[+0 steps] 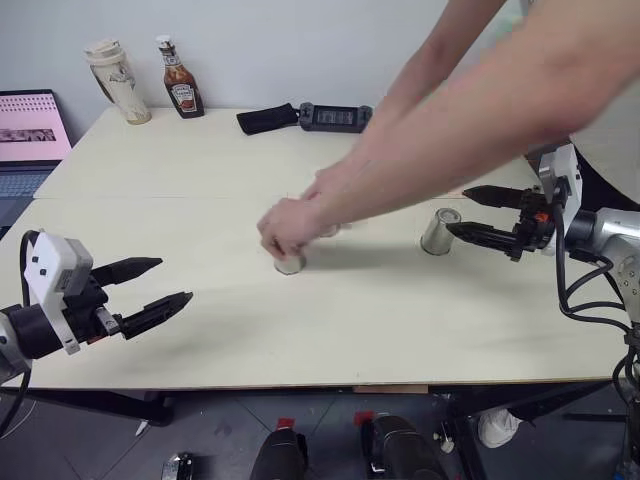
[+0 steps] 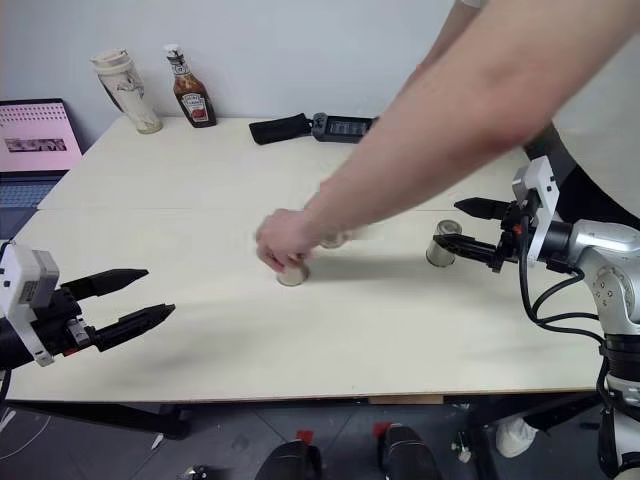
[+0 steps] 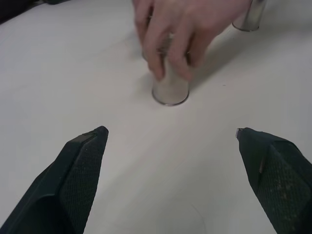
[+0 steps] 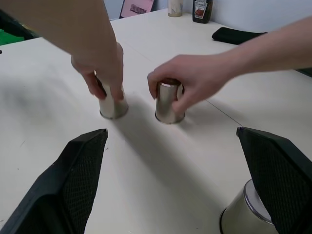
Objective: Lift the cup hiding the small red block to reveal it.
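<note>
Three cups stand upside down on the table [image 1: 200, 330], and the red block is out of sight, presumably under one of them; which one cannot be told. A person's hand [image 1: 288, 228] covers the leftmost cup [image 1: 290, 263] near the table's centre, while the other hand [image 4: 187, 85] grips a second cup [image 4: 169, 105] just beyond it, toward 1 o'clock. A third cup [image 1: 439, 230] stands untouched at 3 o'clock from the pair, just beside the right gripper [image 1: 458, 212], whose fingers are spread wide with nothing between them. At 8 o'clock, near the table's front edge, the left gripper [image 1: 172, 283] hovers with its fingers likewise wide apart and empty. At the far edge, around 11 o'clock, sit a ketchup bottle [image 1: 180, 80] and a tumbler [image 1: 118, 80]. By the look of it the task has not begun: the person has hold of two cups, no cup is lifted, and choosing, grasping and raising the right one all remain.
</note>
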Robot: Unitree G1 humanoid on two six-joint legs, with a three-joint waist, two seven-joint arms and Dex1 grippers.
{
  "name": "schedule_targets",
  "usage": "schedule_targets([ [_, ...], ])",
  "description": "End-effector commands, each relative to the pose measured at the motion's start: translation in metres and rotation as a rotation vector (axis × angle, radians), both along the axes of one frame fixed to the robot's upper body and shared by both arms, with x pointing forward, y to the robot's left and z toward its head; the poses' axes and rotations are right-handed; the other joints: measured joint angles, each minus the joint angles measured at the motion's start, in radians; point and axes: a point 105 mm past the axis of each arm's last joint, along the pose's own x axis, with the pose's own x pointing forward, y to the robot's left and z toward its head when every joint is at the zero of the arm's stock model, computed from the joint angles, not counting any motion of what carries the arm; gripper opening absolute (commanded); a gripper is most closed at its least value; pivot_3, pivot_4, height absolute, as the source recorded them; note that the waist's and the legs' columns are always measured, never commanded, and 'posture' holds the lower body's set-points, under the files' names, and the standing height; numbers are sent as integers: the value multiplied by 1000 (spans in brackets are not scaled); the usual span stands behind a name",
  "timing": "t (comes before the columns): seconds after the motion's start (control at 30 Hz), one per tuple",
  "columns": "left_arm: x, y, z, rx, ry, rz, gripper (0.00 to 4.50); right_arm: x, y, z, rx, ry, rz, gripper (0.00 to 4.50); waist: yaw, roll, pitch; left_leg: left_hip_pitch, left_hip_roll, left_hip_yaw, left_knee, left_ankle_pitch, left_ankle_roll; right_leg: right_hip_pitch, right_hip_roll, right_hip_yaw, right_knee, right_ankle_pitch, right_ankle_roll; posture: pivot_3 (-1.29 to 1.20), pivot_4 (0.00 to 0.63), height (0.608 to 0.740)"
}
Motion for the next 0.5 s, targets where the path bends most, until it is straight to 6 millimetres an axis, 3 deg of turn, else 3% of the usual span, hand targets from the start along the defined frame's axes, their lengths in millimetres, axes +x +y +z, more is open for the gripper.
schedule_targets([
  [0.03, 2, 0, 6, 13, -29, -7, 4489, -5, 0, 13, -6, -62, 4, 4500, 0, 0, 0, 0, 0, 0, 0, 0, 0, 0, 0, 0, 0, 0, 0, 0, 150, 740],
  [0.5, -1, -2, 5, 9, -21, -11, 4489, -7, 1, 12, -10, -52, 8, 4500, 0, 0, 0, 0, 0, 0, 0, 0, 0, 0, 0, 0, 0, 0, 0, 0, 150, 740],
])
